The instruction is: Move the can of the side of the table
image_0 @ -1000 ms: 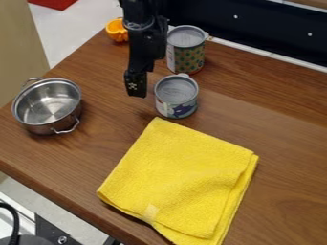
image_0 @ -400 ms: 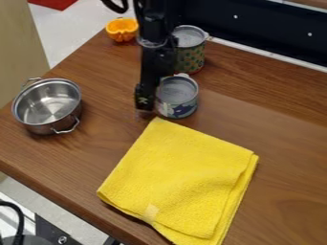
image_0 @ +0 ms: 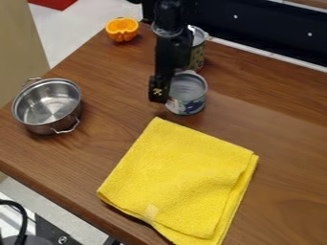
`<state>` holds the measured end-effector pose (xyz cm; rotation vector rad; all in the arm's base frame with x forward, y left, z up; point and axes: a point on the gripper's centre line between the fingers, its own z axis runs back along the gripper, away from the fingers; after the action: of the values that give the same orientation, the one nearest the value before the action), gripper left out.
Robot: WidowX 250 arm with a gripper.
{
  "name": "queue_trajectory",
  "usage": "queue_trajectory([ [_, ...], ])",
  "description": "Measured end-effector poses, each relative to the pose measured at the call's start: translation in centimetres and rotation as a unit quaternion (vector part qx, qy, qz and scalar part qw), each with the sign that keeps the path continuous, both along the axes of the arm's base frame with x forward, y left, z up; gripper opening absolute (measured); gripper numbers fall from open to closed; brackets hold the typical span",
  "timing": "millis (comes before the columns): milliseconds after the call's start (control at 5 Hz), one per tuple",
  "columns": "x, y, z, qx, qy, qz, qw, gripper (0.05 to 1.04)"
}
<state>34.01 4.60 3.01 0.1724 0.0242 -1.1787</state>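
The black gripper (image_0: 159,91) hangs over the table (image_0: 287,158) in the upper middle of the frame, at the left side of the gray-topped can (image_0: 188,104); whether it is wide, narrow or holding the can, I cannot tell. The can is upright, just above the yellow cloth (image_0: 185,177). A green patterned can (image_0: 198,51) is behind it, partly hidden by the arm. A metal pot (image_0: 46,103) sits at left.

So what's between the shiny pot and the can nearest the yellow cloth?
In the camera view, the black end effector by the can, then bare wooden table toward the pot.
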Motion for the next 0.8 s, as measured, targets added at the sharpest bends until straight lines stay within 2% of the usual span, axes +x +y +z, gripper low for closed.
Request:
queue_trajectory([
  [400,0.5,-2.2,-1.0,0.011,0.004,-0.001,0.9999,0.997],
  [800,0.6,-3.9,-1.6,0.007,0.004,0.021,0.9997,0.997],
])
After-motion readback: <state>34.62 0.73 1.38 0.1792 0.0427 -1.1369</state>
